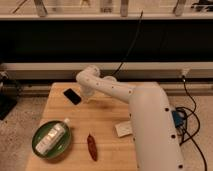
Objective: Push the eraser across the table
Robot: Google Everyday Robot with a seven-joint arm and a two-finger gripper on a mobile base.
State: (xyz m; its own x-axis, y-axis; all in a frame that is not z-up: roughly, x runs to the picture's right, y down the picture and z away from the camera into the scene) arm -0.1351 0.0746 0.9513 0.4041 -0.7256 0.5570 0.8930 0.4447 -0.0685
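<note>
The eraser (72, 96), a small flat black slab, lies near the far left corner of the light wooden table (105, 120). My white arm reaches from the lower right across the table. The gripper (88, 96) hangs below the arm's far end, just right of the eraser and close to it. I cannot tell whether it touches the eraser.
A green plate (41, 147) holding a white bottle (53, 136) sits at the front left. A dark red chili-shaped thing (92, 146) lies at the front middle. A whitish block (123, 129) lies beside my arm. A dark wall and cables run behind the table.
</note>
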